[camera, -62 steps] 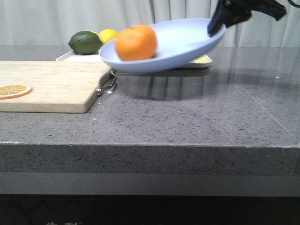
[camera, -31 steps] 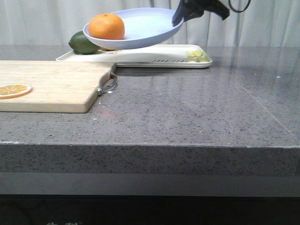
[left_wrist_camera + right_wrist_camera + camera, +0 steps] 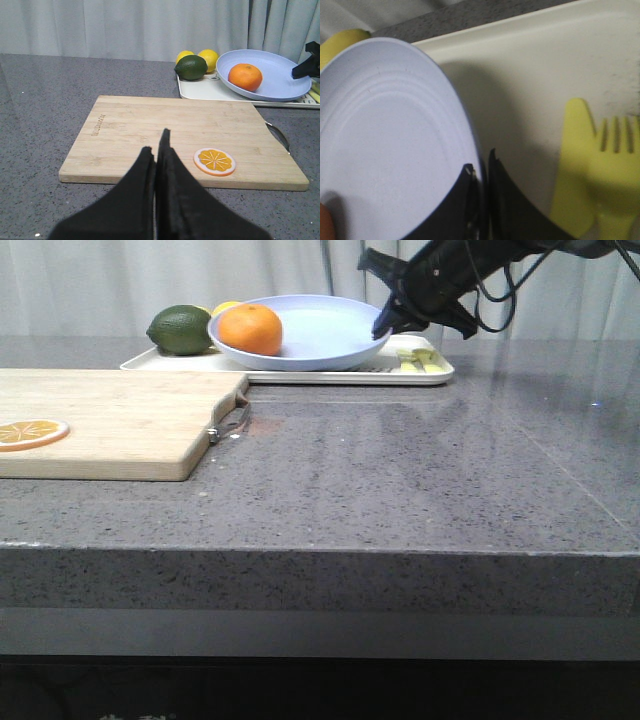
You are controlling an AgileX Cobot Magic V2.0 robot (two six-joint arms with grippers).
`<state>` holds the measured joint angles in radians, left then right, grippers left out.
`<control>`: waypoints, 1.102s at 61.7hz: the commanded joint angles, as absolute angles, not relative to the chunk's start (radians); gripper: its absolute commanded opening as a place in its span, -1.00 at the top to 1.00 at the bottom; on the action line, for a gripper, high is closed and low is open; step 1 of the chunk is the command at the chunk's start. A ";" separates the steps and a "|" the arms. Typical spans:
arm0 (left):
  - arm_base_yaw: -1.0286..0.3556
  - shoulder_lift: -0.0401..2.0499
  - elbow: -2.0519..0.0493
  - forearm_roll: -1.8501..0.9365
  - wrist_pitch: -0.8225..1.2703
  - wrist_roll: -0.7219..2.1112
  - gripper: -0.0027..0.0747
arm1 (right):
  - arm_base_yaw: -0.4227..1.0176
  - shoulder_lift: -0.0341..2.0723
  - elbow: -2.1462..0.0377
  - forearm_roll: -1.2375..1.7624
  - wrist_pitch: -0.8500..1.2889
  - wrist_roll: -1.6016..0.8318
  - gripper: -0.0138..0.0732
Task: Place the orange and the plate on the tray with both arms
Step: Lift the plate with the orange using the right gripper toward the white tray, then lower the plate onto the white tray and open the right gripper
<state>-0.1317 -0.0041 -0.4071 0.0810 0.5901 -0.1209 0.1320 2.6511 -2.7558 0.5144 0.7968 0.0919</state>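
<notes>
Right fingers (image 3: 385, 325) pinched on rim of plate (image 3: 320, 335); plate sits on tray (image 3: 300, 373), orange (image 3: 250, 329) inside plate. Left fingers (image 3: 156, 150) pressed together, holding nothing, over cutting board (image 3: 150, 130).

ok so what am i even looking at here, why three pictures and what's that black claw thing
It is a two-armed robot at a stone counter. One picture looks forward over the counter; the other two come from cameras on each wrist. The black claw is the right gripper, shut on the rim of a plate that holds an orange, over a cream tray. The left gripper is shut and empty, above a cutting board with an orange slice. An avocado, lemons and a yellow fork are also there.
</notes>
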 commanded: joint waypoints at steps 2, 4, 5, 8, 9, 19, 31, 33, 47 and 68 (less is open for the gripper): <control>-0.131 -0.010 -0.431 0.077 0.508 -0.128 0.98 | 0.125 2.575 -2.796 0.553 0.751 0.086 0.82; -0.131 -0.010 -0.431 0.077 0.508 -0.128 0.98 | 0.126 2.575 -2.796 0.553 0.756 0.086 0.81; -0.131 -0.010 -0.431 0.077 0.508 -0.128 0.98 | 0.128 2.575 -2.796 0.553 0.758 0.086 0.81; -0.131 -0.010 -0.431 0.077 0.508 -0.128 0.98 | 0.131 2.575 -2.796 0.553 0.764 0.086 0.78; -0.131 -0.010 -0.431 0.077 0.508 -0.128 0.98 | 0.131 2.575 -2.796 0.553 0.766 0.086 0.76; -0.131 -0.010 -0.431 0.077 0.508 -0.128 0.98 | 0.140 2.575 -2.796 0.553 0.784 0.086 0.44; -0.131 -0.010 -0.431 0.077 0.508 -0.128 0.98 | 0.140 2.561 -2.799 0.551 0.843 0.086 -0.05; -0.131 -0.010 -0.431 0.077 0.508 -0.128 0.98 | 0.138 2.554 -2.801 0.550 0.854 0.086 -0.11; -0.131 -0.010 -0.431 0.077 0.508 -0.128 0.98 | 0.102 2.459 -2.859 0.441 1.024 0.086 -0.09; -0.131 -0.010 -0.431 0.077 0.508 -0.128 0.98 | 0.099 2.343 -2.879 0.167 1.338 0.108 0.66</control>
